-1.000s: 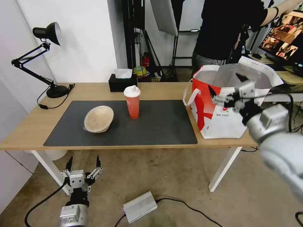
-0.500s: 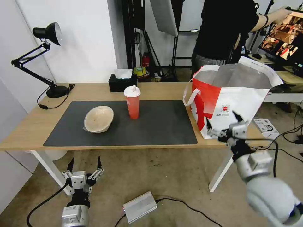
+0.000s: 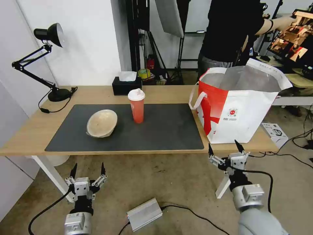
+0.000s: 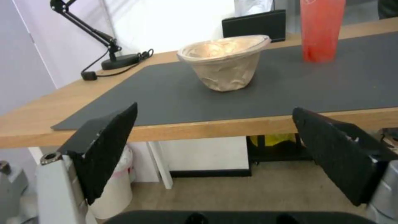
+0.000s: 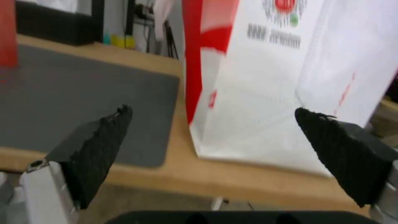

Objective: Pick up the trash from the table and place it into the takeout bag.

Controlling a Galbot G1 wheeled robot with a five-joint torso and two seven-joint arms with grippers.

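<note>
On the counter (image 3: 39, 129) stand the beige paper bowl (image 3: 101, 123) and red cup (image 3: 136, 106); both our hands, left (image 3: 87, 168) and right (image 3: 225, 149), hang wide open, empty, so we should rise level before closing on the bowl's rim.

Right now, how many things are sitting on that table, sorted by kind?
Cups: 1, red with a white lid
Bowls: 1, beige
Bags: 1, white and red
Tissue boxes: 1, black
Lamps: 1, black
Mats: 1, dark grey
Total: 6
</note>
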